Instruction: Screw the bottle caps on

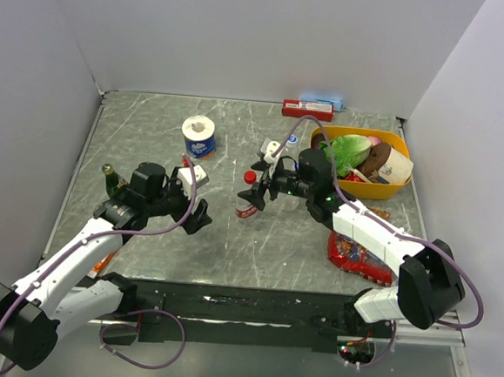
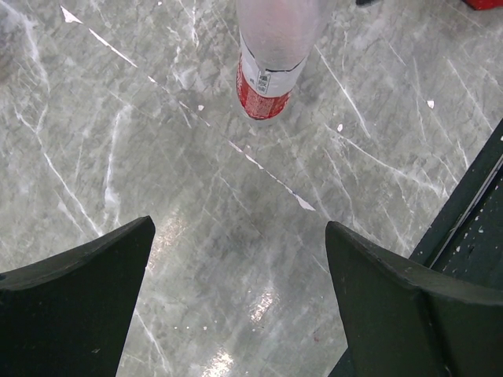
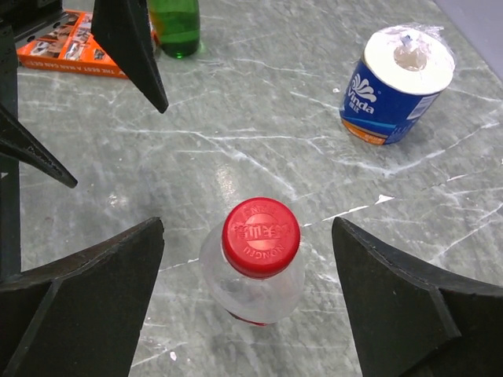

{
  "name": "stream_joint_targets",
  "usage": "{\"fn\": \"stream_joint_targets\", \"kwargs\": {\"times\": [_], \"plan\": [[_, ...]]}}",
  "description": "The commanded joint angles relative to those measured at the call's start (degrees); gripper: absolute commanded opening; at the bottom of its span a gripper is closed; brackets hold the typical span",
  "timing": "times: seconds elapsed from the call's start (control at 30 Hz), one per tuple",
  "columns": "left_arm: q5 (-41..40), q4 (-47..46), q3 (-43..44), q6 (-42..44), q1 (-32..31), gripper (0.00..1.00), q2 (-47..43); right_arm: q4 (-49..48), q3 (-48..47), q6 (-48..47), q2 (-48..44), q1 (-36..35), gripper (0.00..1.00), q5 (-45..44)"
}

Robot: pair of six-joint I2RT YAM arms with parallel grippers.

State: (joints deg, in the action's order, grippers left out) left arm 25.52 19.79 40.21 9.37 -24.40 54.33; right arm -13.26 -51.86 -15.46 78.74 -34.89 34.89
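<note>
Small clear plastic bottle [image 1: 247, 204] with a red label band stands upright mid-bench, between the two arms. Red plastic screw cap [image 3: 260, 237] sits on its neck; cannot tell how tight it is.

Right end effector [image 3: 247, 228] is spread wide, one black finger on each side of the bottle at cap height. Right wrist view shows a gap on both sides, so neither finger touches the bottle or cap.

Left end effector [image 2: 239, 226] is also wide, with nothing between its fingers, only bare grey marbled bench [image 2: 157, 157]. It sits to the left of the bottle, pointed at it and apart from it. Left wrist view shows the bottle's lower part and red label beyond the fingertips.

Other things:
- White tissue roll in blue wrapper [image 1: 198, 136], far left of the bottle, standing on end.
- Green glass bottle [image 3: 177, 27] at the left, beside the left arm.
- Orange printed booklet [image 3: 71, 47], flat on the bench near the green bottle.
- Yellow plastic tub [image 1: 399, 146] at the far right, full of mixed items.
- Red flat box [image 1: 308, 110] at the far edge.
- Red foil packet [image 1: 360, 258] under the right arm.
</note>
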Motion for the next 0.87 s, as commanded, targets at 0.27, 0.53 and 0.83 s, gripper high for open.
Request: {"fn": "stream_joint_targets", "kwargs": {"times": [0.27,0.53,0.83], "plan": [[-0.1,-4.7,0.8,0.9,0.5,0.96,-0.8,23.6,-17.6,5.9,-7.8,-0.4,0.99,-11.9],[-2.2,-8.9,-0.6,-0.7,1.7,0.96,-1.9,32.8,-16.2,8.1,-17.6,-2.6,0.99,-27.0],[-2.4,-11.7,-0.2,-4.3,2.9,0.96,-1.2,39.4,-18.8,6.0,-21.5,-3.9,0.99,-34.0]]}}
